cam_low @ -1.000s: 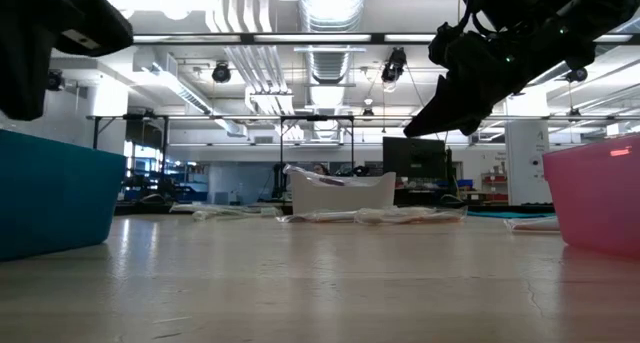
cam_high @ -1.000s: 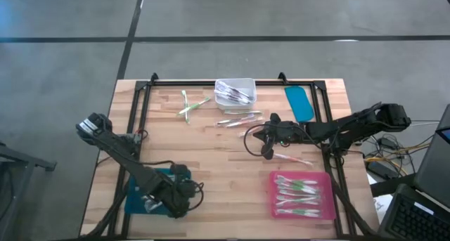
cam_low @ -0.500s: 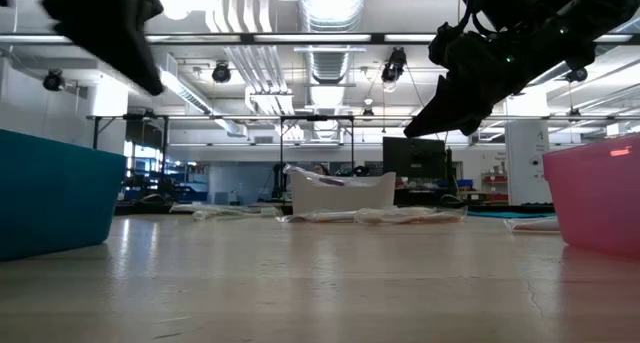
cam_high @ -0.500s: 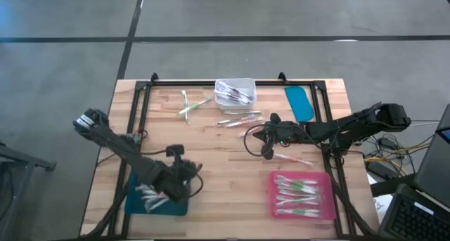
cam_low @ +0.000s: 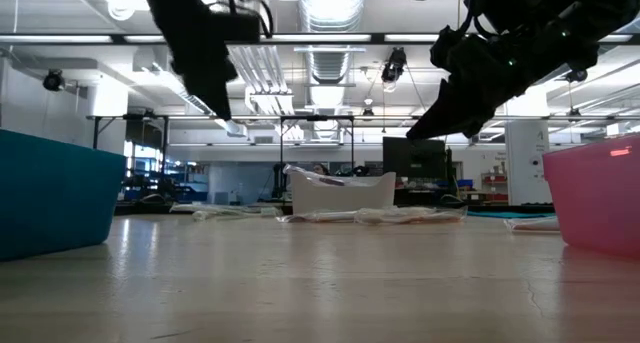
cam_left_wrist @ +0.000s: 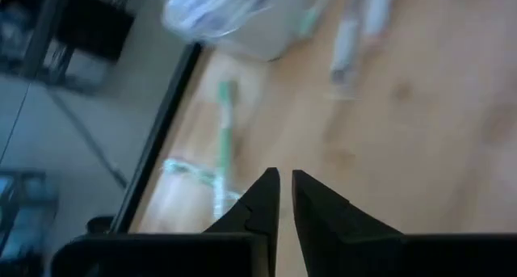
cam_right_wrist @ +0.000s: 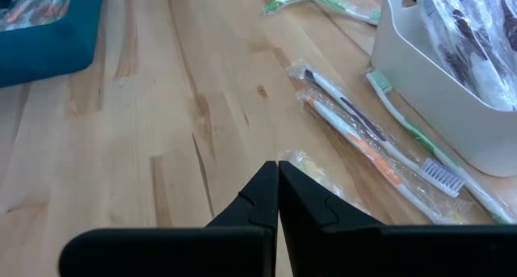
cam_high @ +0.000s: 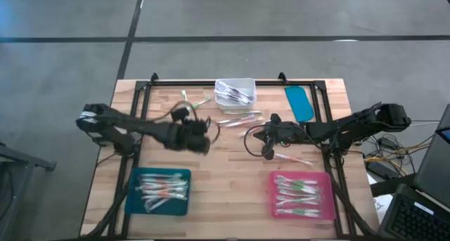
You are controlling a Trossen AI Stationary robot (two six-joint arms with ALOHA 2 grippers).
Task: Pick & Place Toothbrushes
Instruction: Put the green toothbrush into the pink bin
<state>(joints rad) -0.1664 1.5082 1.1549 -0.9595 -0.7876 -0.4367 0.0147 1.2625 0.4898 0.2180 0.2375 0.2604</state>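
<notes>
Left gripper (cam_high: 204,131) hangs above table (cam_high: 232,174) left of centre, fingers (cam_left_wrist: 262,198) a narrow slit apart, empty. Right gripper (cam_high: 266,145) hovers right of centre, fingers pressed together, holding nothing. Toothbrushes: some in teal tray (cam_high: 159,192) at near left, some in pink tray (cam_high: 302,195) at near right, wrapped ones in white bin (cam_high: 235,92) at far edge, loose ones (cam_high: 238,119) between bin and right gripper, green pair (cam_high: 191,105) left of bin.
</notes>
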